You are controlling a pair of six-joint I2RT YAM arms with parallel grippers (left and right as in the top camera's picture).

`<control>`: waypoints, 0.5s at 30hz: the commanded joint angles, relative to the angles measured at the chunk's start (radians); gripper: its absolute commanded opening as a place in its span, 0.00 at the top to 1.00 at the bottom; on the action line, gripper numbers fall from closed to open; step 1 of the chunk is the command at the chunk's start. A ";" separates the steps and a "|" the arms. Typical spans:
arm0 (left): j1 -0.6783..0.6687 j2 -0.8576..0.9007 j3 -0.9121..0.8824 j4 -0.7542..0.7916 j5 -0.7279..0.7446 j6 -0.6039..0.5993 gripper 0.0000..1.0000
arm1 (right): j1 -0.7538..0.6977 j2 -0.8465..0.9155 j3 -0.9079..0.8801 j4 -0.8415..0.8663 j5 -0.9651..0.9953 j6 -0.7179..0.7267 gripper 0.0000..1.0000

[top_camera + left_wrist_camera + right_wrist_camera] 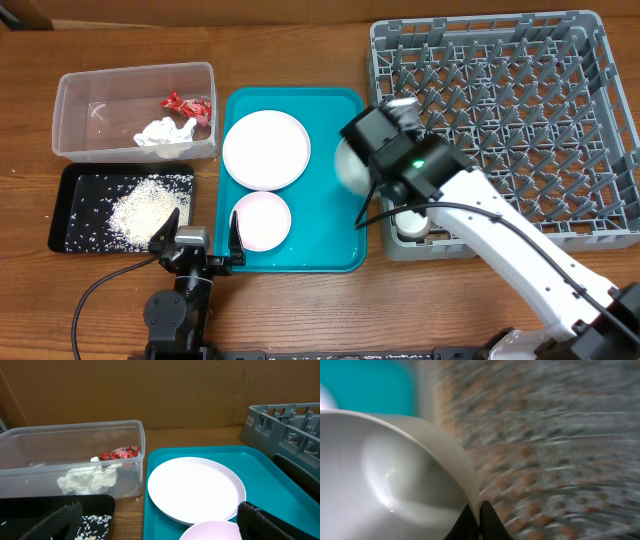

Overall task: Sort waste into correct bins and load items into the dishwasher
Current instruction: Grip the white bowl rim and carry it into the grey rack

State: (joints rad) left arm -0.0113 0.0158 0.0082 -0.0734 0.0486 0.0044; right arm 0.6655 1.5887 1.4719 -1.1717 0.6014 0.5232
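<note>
**Desk:** Overhead?
**Photographer:** The right gripper (365,160) clamps the white bowl (347,172) at the teal tray's (345,255) 3 o'clock edge, beside the dish rack (520,120). The left gripper (203,224) gapes at the tray's 7 o'clock.
**Desk:** Left wrist?
**Photographer:** Fingers (55,522) are spread, with the large plate (195,487) at 5 o'clock. The red wrapper (120,453) and tissue (87,480) lie in the clear tub (75,430) at 10.
**Desk:** Right wrist?
**Photographer:** The fingertips (492,529) pinch the bowl's rim, and the bowl fills 9 o'clock.

table (300,320): wood, matt, visible grain
tub (70,90): clear plastic, smooth
black tray (60,215): matt plastic
teal tray (330,250): smooth plastic, slight sheen
large plate (265,148): white, glossy
bowl (395,485): glossy, smooth inside
rack (480,22): grey matt plastic
wrapper (188,105): shiny, crinkled
tissue (162,132): crumpled paper
</note>
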 commanded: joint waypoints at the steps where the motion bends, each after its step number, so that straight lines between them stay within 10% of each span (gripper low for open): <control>1: 0.005 -0.010 -0.003 -0.001 -0.007 0.018 0.00 | -0.072 -0.014 0.020 -0.009 0.395 0.227 0.96; 15: 0.005 -0.010 -0.003 -0.001 -0.007 0.018 0.00 | -0.208 0.156 0.020 -0.093 0.531 0.259 0.96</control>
State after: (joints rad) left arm -0.0113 0.0158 0.0082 -0.0731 0.0486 0.0044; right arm 0.4469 1.6821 1.4754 -1.2522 1.0660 0.7582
